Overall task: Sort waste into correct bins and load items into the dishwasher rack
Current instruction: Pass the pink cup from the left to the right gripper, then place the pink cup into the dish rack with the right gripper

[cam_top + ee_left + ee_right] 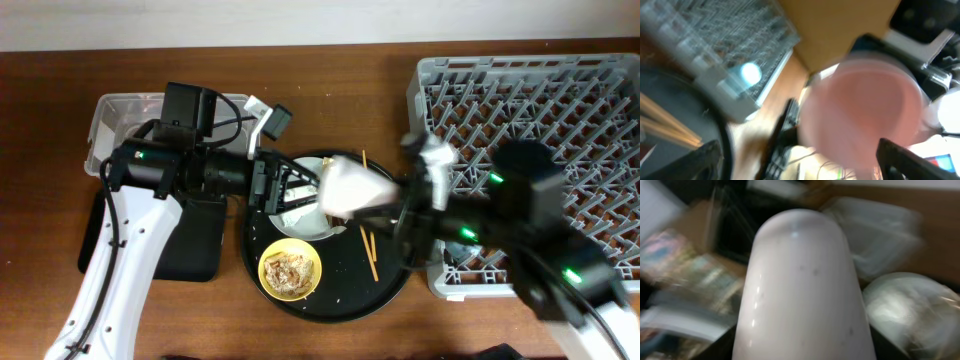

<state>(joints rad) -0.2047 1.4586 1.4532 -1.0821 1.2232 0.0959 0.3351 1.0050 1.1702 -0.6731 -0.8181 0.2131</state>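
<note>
Above the wooden table (330,60), the right gripper (372,196) clutches a blurred white cup (865,110) that hides its fingers, while the left gripper (298,188) hangs spread.

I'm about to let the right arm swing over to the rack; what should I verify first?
1. Right gripper holds the white cup: ok, the cup is up off the round tray, though blurred.
2. Left gripper clear of the cup: cannot tell; it is open over the plate, close beside.
3. Dishwasher rack free: not ok, a light blue cup is already in it; the right arm hides part.
4. Chopsticks out of the path: ok, lying on the round tray.
5. Yellow bowl emptied: not ok, food scraps inside.
</note>
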